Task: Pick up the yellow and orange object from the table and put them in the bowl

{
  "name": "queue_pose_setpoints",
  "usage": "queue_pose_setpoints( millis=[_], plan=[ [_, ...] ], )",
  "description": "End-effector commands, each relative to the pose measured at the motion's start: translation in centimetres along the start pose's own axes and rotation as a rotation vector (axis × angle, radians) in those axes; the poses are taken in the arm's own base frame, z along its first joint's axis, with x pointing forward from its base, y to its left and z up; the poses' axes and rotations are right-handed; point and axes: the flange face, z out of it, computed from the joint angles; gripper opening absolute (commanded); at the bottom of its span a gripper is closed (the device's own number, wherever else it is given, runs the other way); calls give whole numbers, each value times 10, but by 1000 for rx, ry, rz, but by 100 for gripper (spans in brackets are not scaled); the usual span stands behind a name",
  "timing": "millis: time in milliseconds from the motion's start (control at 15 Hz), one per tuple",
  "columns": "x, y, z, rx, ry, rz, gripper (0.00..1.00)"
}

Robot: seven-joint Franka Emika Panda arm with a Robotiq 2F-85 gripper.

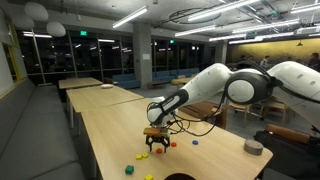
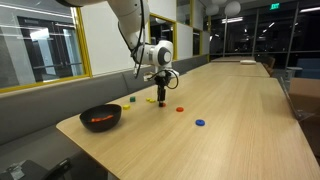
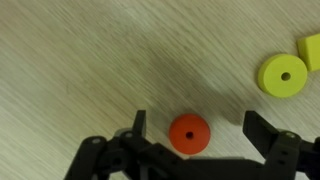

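We judge both pickups still ahead. The orange disc point(image 3: 189, 133) lies flat on the worktop, away from its edges, between the spread fingers of the gripper point(image 3: 196, 122), which holds nothing. The yellow disc point(image 3: 283, 75) lies near it. The bowl point(image 2: 100, 125), by the worktop's corner, shows something reddish inside, but we cannot tell what. We count one orange disc, one yellow disc, one yellow block point(image 3: 311, 50), another yellow piece, one green block, one red piece point(image 2: 180, 109) and one blue piece point(image 2: 200, 123).

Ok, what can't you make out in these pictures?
- Bowl contents: in an exterior view, the rim hides most of them; only something reddish shows.
- Yellow piece: wrist view, cut off by the right edge.
- Orange disc: clear in the wrist view, too small in both exterior views.
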Motion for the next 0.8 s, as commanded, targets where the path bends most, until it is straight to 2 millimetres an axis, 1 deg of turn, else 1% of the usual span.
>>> queue_pose_setpoints(
  millis=[0,333,400,467,533,600,733],
  plan=[
    [7,-4,-1,9,24,-19,100],
    [9,-2,3,1,29,-23,100],
    [10,-2,3,4,33,-25,75],
    [10,-2,3,5,37,-29,74],
    [10,-3,1,13,42,-31,68],
    [10,-4,-1,20,46,-34,58],
    [9,-6,-4,28,53,-38,42]
  ],
)
